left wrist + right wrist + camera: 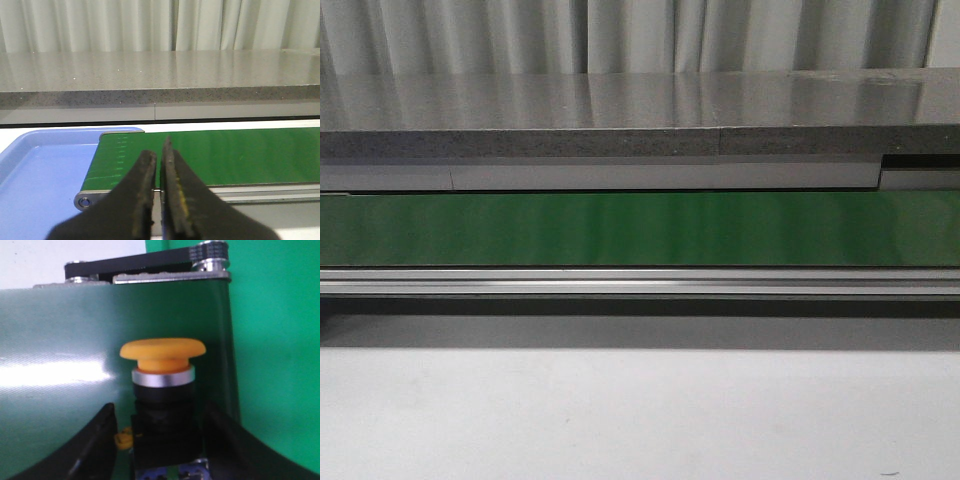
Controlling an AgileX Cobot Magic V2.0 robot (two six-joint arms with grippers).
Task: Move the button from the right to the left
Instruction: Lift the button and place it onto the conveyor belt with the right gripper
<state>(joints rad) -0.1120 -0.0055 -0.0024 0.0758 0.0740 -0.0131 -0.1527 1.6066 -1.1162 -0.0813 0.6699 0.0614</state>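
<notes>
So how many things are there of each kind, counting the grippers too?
Button: 1
Green conveyor belt: 1
Blue tray: 1
Green tray: 1
Grippers: 2, the left gripper and the right gripper
Total: 6

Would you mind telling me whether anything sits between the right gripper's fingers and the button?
Nothing visible does. In the right wrist view the button stands on the green belt directly between the open fingers of the right gripper, its body low in the gap.
</notes>
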